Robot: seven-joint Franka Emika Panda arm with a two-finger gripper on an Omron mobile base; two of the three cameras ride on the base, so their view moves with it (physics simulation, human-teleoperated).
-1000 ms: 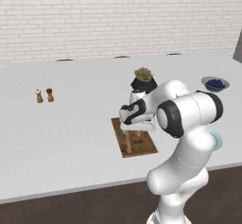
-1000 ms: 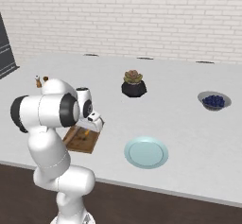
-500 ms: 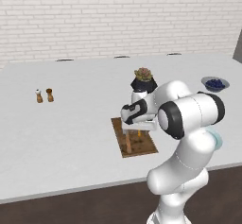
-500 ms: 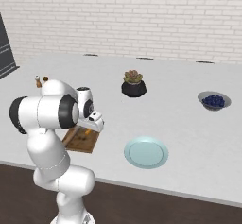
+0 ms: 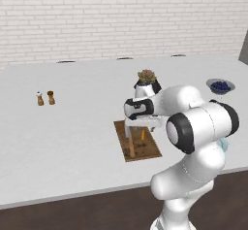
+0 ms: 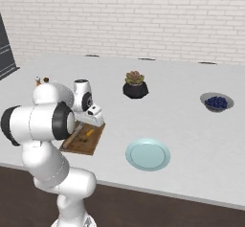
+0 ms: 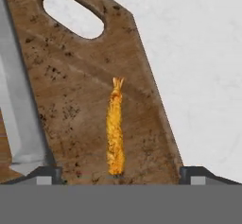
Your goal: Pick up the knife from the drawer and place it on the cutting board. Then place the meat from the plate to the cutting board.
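Fingers (image 7: 116, 173) spread wide, nothing between them, low over the brown wooden rectangular cutting board (image 7: 90, 109) on the white table (image 5: 72, 127). Thin orange strip of meat (image 7: 115, 126) lies on the board, silver-grey-bladed knife (image 7: 19, 109) beside it (handle visible in left base view). Pale blue round plate (image 6: 148, 154) sits nearby.

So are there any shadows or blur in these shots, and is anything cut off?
Left base view: soft shadow under the arm on the brown wooden cutting board. Hand view: sharp; the silver-grey knife blade is cropped at the left edge, the orange breaded strip fully shown. Right base view: slightly soft, no glare.
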